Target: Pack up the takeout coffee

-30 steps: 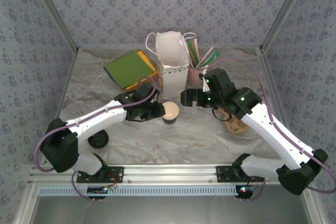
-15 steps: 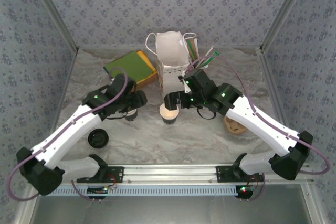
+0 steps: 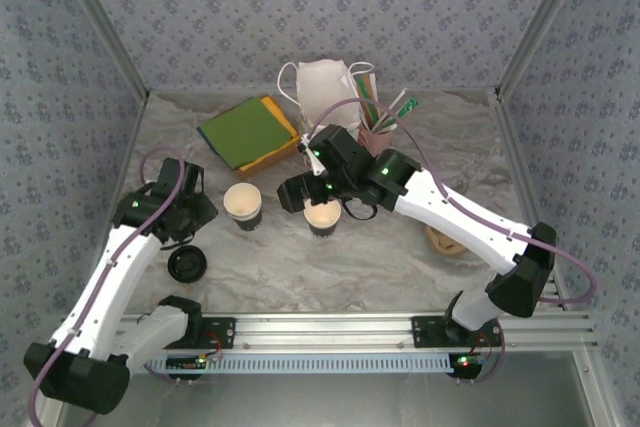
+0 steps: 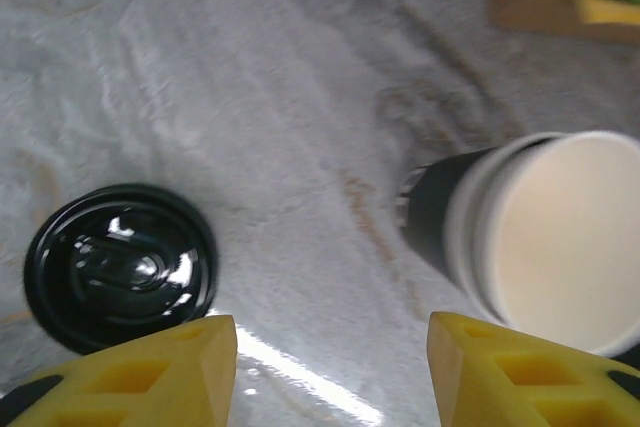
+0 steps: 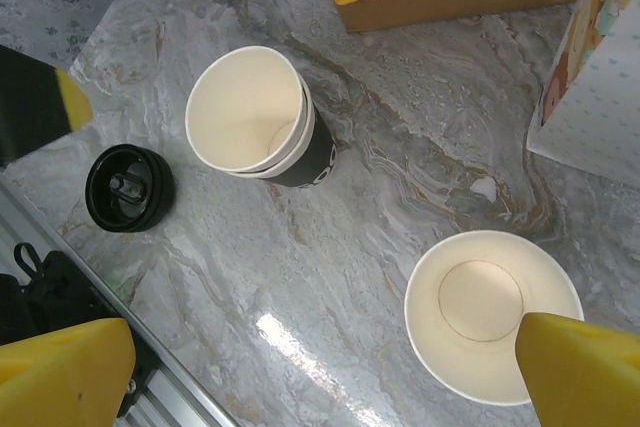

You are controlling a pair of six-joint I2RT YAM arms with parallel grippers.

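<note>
Yellow fingers [image 4: 170, 362] of the left gripper [image 4: 330, 357] stand apart, empty, over the marble table [image 4: 250, 97] between the loose lid [image 4: 120, 252] and the lidless dark cup [image 4: 540, 237], upright left of centre; the right gripper [image 5: 325, 372], jaws wide, hangs over the second cup [image 5: 470, 297], near the paper bag [image 3: 325, 97].

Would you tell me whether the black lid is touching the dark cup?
Apart: the right wrist view shows bare table between the black lid and the dark cup.
</note>
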